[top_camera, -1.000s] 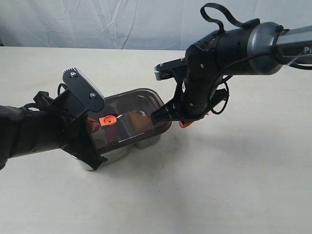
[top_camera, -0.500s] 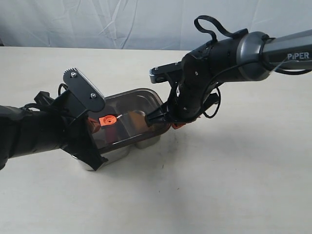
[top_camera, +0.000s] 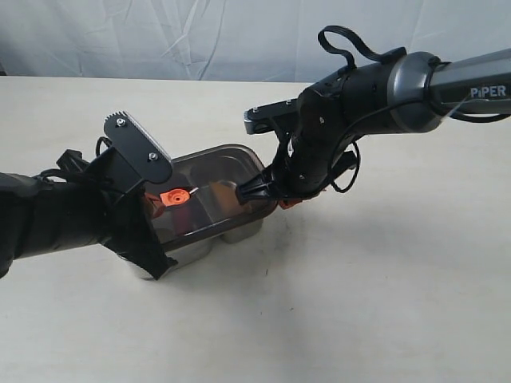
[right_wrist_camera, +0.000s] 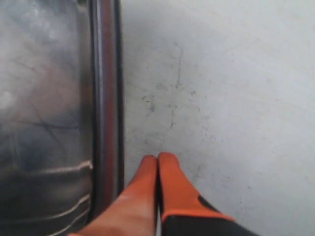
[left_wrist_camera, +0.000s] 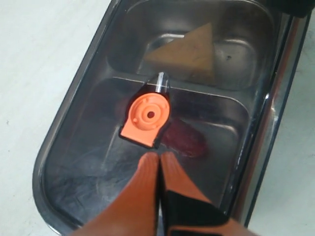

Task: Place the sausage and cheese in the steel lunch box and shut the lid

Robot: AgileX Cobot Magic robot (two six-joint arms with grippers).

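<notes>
One steel lunch box (top_camera: pixel 236 232) stands on the worktop (top_camera: pixel 359 303), left of its middle and well clear of the far edge. One lid (top_camera: pixel 219 169), dark and see-through, lies over the box and covers both of its two compartments; whether it is seated all the way round its rim cannot be told. One orange valve (left_wrist_camera: pixel 146 119) sits in the middle of the lid, over the compartment nearer the left hand, just short of the ridge that parts the compartments. Through the lid the left wrist view shows one cheese (left_wrist_camera: pixel 189 54), a triangular wedge, lying flat in the compartment farther from the left hand. It also shows one sausage (left_wrist_camera: pixel 184 140), a dim red shape, in the nearer compartment, just beside and partly under the valve. There are two hands, one on each black arm. The left hand (left_wrist_camera: pixel 160 160) is clenched, its two orange fingers pressed together with nothing between them. Its tip is over the lid just beside the valve; whether it touches the lid cannot be told. The right hand (right_wrist_camera: pixel 157 160) is clenched too and grasps nothing. Its tip is over bare worktop just beside the lid's edge at the box's right end, contact again unclear. A creased white cloth (top_camera: pixel 160 40) hangs behind the worktop's far edge.
</notes>
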